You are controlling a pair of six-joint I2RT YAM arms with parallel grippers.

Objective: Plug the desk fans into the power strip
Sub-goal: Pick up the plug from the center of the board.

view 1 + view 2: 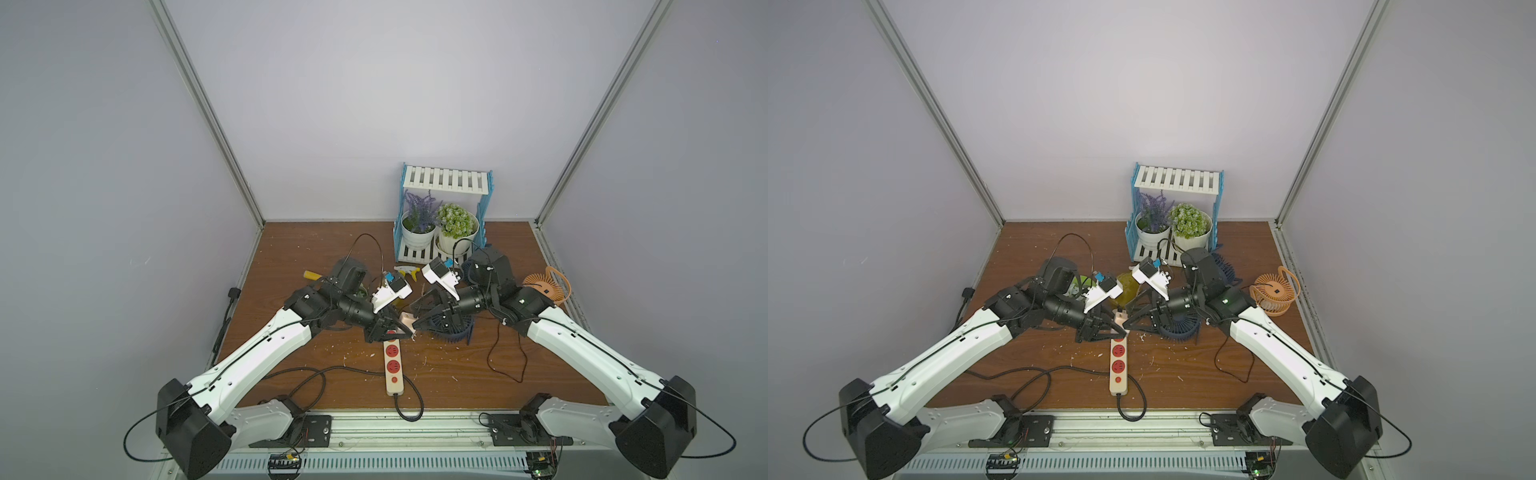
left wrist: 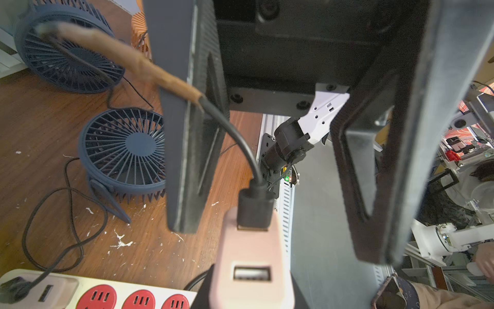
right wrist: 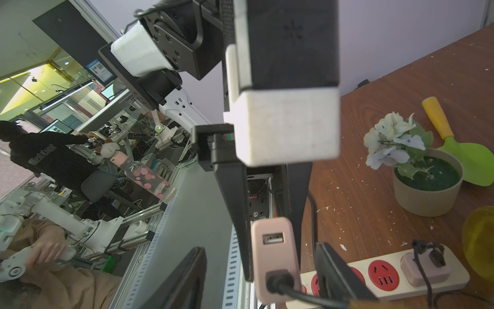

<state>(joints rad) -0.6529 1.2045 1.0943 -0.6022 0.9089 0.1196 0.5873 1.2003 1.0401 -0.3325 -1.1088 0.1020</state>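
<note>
- On the tabletop point(image 1: 457, 386), what is sitting where?
- Power strip point(image 1: 394, 365) is lying mid-table on brown wood grain, white flecks point(image 1: 419, 361) scattered about, far end under the left gripper point(image 1: 405, 328). Lilac walls point(image 1: 374, 104) are enclosing three sides.
- Grippers?
- Left is clamping a pink USB adapter point(image 2: 251, 254); right gripper point(image 1: 413, 319) is standing spread around its black plug point(image 2: 255, 208).
</note>
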